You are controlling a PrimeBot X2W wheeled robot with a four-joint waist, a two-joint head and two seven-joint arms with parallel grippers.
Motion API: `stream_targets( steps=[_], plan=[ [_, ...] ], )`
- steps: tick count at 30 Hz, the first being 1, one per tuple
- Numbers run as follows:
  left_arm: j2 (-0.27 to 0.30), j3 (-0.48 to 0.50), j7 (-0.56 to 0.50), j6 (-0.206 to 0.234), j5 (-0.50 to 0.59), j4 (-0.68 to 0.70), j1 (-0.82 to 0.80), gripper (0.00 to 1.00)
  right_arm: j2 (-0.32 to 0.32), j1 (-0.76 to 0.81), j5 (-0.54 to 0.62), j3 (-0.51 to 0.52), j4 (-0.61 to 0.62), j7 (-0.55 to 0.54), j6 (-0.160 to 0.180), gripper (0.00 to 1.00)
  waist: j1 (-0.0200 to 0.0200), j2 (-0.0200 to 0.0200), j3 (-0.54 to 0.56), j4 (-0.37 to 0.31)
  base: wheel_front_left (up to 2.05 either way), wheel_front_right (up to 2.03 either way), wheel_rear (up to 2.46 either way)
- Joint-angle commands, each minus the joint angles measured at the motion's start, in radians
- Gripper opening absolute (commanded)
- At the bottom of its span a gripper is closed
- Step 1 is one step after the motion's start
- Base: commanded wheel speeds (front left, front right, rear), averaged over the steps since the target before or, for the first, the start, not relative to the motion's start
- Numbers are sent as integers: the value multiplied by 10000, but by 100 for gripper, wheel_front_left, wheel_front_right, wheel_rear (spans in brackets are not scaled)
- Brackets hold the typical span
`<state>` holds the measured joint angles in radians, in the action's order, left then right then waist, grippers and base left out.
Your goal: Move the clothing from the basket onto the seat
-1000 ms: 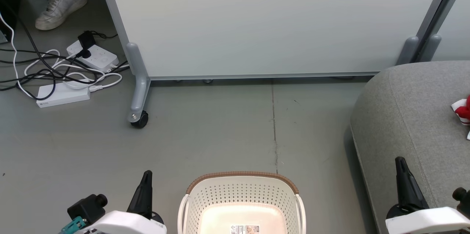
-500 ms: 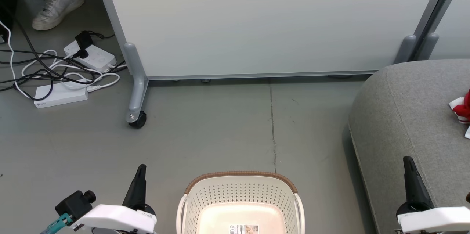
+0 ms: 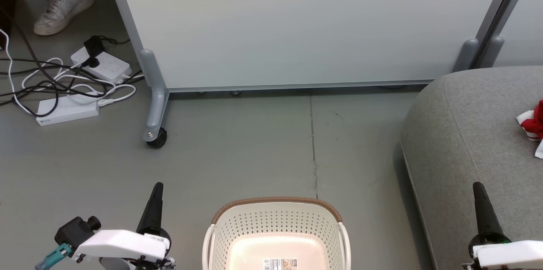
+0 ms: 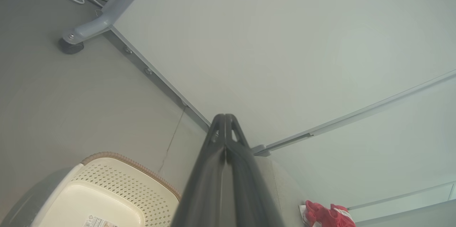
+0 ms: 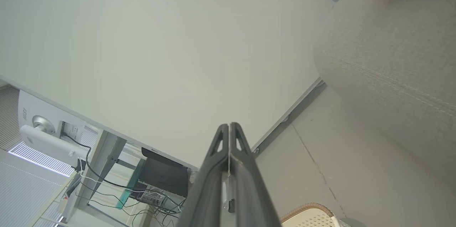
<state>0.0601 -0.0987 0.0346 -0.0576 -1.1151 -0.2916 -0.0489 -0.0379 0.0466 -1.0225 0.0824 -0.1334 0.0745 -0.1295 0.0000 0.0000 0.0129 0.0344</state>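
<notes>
White shoe (image 3: 62, 4) on a person's foot stands far left on the smooth grey floor (image 3: 254, 151). Near it lie one flat white power strip (image 3: 103, 65) and a second power strip (image 3: 68, 111), with black and white cables (image 3: 55, 85) tangled around them. A big smooth pale board (image 3: 297, 28) stands behind, on a grey leg with one small black wheel (image 3: 158, 139).

Low down, the left end effector (image 3: 157, 187) points up beside the basket (image 3: 275, 221). Its two dark fingers are pressed tight together and hold nothing. The one basket is cream plastic, oval, full of little holes, with a brown woven-look rim. It sits on the floor, and one paper label (image 3: 283, 263) shows on its smooth bottom. A thin crack (image 3: 313, 143) runs along the floor from the board to the basket.

Bare floor lies between the basket and the one seat (image 3: 466, 134), a big soft grey cushion with round corners. The right end effector (image 3: 478, 187) shows over the seat's near part, its fingers squeezed together too, holding nothing. The clothing (image 3: 532, 121) lies on the seat at the far right, one red and white bunch. I cannot tell how many pieces it is.
</notes>
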Motion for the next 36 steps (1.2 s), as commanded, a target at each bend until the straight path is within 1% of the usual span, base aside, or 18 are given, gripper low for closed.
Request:
stream_targets(
  steps=[1, 10, 36],
  plan=[
    [93, 111, -87, -93, -303, 139, -330, 0, -94, -22, -363, 53, 194, -98, -16, 0, 0, 0, -3, -9, 0, 0, 0],
    [109, 310, -389, -226, -1247, 160, -430, 0, -114, 39, -1462, 189, 286, -331, -17, 0, 0, 0, -22, -59, 0, 0, 0],
    [127, 748, -1043, -493, -3272, 207, -705, 0, -161, 187, -3818, 448, 514, -820, -20, 0, 0, 0, -67, -183, 0, 0, 0]
  ],
)
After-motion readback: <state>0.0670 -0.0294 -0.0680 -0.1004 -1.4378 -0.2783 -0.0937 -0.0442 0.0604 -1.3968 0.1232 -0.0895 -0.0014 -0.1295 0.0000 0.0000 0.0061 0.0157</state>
